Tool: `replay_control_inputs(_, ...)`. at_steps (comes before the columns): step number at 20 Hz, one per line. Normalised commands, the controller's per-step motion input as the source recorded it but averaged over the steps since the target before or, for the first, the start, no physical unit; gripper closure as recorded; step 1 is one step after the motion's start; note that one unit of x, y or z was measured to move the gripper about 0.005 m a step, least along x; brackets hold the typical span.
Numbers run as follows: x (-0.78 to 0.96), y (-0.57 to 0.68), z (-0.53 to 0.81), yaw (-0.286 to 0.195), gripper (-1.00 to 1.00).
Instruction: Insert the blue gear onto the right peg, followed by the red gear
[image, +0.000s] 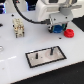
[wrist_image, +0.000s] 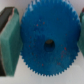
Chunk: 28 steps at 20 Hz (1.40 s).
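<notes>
The blue gear (wrist_image: 48, 30) fills the wrist view, toothed, with a dark centre hole. My gripper (wrist_image: 45, 44) is shut on it, with teal finger pads (wrist_image: 9, 42) pressed against its rim on both sides. In the exterior view my gripper (image: 59, 30) holds the blue gear (image: 59, 28) low over the white table at the exterior view's upper right. The red gear (image: 68, 33) lies flat just beside it, toward the exterior view's right. The black-bordered white plate (image: 61, 54) lies nearer the front, with the right peg (image: 50, 50) upright on it.
A shorter, fainter pin (image: 38, 55) stands on the plate's other half. A beige fixture (image: 18, 26) stands on the exterior view's left. A black cable (image: 25, 12) loops across the back. The table's front edge runs along the exterior view's bottom.
</notes>
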Motion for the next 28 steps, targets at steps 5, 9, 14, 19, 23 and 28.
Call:
replay_control_inputs(5, 0.16, 0.0, 0.32, 0.0, 1.0)
replay_control_inputs(9, 0.32, 0.0, 0.45, 0.0, 1.0)
replay_control_inputs(14, 0.34, 0.01, 0.43, 0.0, 1.0)
replay_control_inputs(19, 0.56, -0.12, 0.46, 0.0, 1.0)
replay_control_inputs(23, 0.66, -0.22, 0.42, 0.0, 1.0)
replay_control_inputs(28, 0.7, -0.25, 0.4, 0.0, 1.0)
